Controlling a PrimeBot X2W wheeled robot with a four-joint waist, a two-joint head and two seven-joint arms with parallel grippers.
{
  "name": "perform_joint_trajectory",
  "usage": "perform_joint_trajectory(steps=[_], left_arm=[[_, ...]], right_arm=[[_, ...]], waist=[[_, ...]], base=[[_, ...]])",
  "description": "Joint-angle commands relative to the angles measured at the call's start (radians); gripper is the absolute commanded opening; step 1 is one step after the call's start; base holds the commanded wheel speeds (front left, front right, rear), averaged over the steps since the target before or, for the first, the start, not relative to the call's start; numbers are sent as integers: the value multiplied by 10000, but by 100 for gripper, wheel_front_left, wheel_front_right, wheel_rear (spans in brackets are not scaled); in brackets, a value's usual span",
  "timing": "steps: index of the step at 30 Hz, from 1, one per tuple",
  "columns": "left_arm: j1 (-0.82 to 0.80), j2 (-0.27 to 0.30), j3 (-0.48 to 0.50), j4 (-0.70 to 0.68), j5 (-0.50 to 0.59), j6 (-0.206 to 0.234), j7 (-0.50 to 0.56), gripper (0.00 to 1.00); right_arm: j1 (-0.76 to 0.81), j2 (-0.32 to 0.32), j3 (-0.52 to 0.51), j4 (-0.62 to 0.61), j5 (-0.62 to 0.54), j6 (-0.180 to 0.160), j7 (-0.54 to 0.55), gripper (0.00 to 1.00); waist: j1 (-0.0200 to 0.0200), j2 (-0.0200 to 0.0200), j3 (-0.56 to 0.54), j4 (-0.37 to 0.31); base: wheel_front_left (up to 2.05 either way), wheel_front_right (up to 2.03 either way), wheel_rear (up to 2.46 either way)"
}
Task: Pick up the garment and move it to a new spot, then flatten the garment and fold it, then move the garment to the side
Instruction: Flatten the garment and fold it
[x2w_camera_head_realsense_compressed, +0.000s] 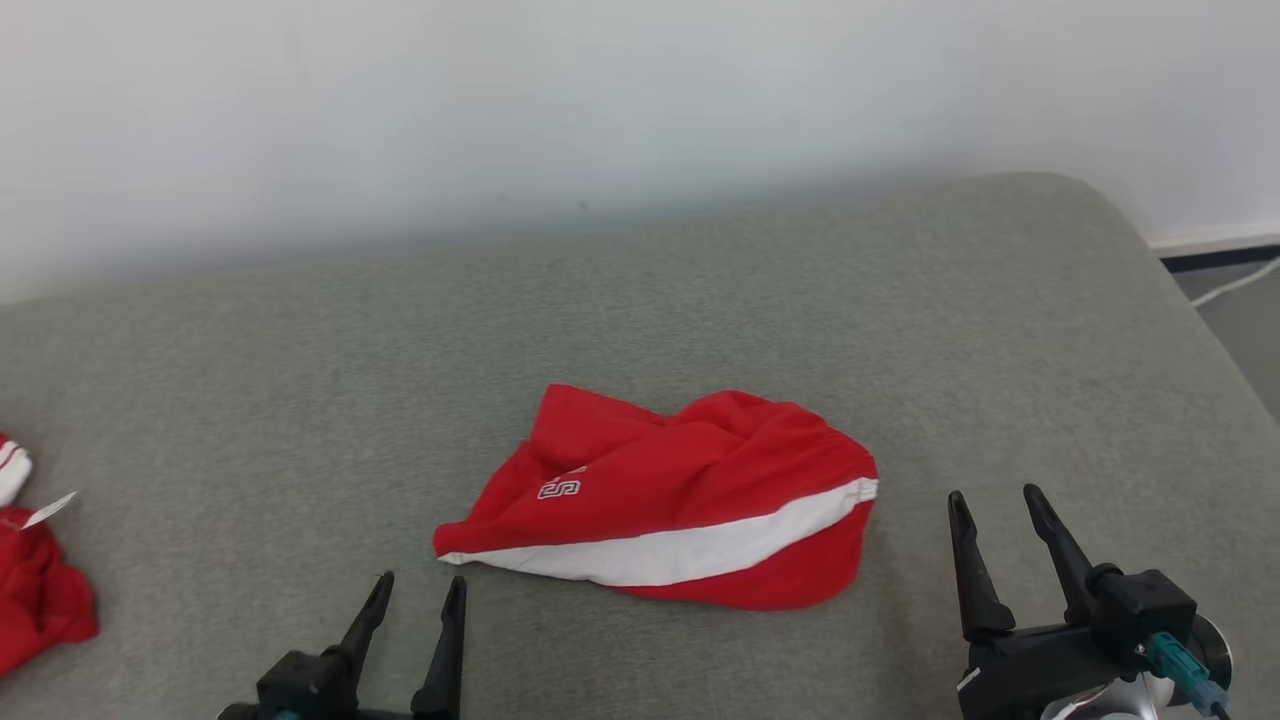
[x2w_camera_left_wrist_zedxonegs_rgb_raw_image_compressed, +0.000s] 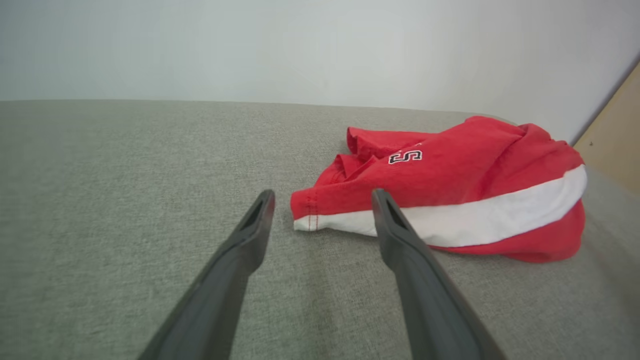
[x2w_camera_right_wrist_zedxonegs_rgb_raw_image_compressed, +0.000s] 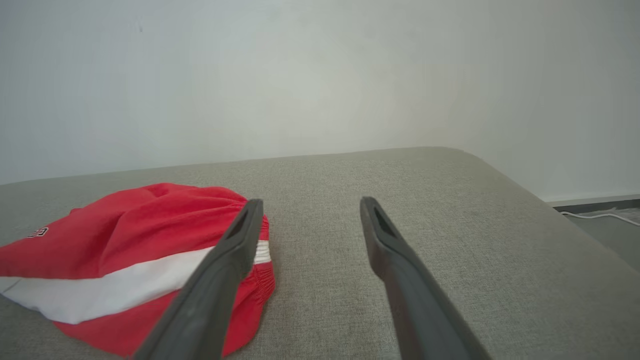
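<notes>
Your left claw (x2w_camera_head_realsense_compressed: 421, 580) and right claw (x2w_camera_head_realsense_compressed: 993, 494) both gape empty, one off each end of the crumpled red cloth garment with a white band (x2w_camera_head_realsense_compressed: 680, 480) — it lies between them, just ahead, seemingly set up for a two-ended pinch. Well left of the left claw sits a red-and-white cloth heap (x2w_camera_head_realsense_compressed: 40, 590) — no obstacle. The grey upholstered cushion (x2w_camera_head_realsense_compressed: 300, 400) stretches beyond.

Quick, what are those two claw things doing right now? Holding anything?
Left gripper: jaws open, holding nothing.
Right gripper: jaws open, holding nothing.
The red garment lies on the grey cushion.
</notes>
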Motion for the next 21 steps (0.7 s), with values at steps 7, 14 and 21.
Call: perform_joint_trajectory(steps=[7,14,21], left_arm=[[-846,14,346,1163,12,-265,-13,100],[-1209,4,1079,1944,-475,-219,-13,100],[-1594,3,1470,2839,-764,-522,-13,100]], right_arm=[[-18,44,213,-221,106,-6,-4,100],[-80,29,481,-369,233,-6,-4,100],[-174,-88,638,-358,379,-6,-2,100]], waist=[[0,0,315,-846],[0,0,580,-1299],[0,0,729,-1569]], base=[[0,0,0],[0,0,0],[0,0,0]])
